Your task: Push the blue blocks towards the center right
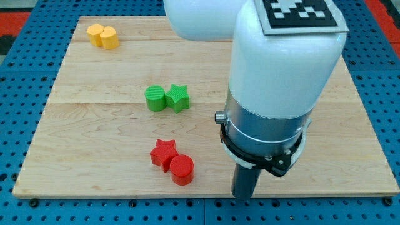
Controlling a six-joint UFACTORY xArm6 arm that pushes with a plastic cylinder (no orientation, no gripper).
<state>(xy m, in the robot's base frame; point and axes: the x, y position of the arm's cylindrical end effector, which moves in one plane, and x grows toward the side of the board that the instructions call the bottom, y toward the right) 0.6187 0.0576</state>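
No blue blocks show in the camera view; the white arm covers much of the board's right half and may hide them. My rod comes down from the arm at the view's bottom, and my tip seems to rest near the board's bottom edge, right of the red blocks. A red star and a red cylinder touch each other at the bottom middle.
A green cylinder and a green star sit side by side at the board's middle. Two yellow blocks sit together at the top left. The wooden board lies on a blue pegboard table.
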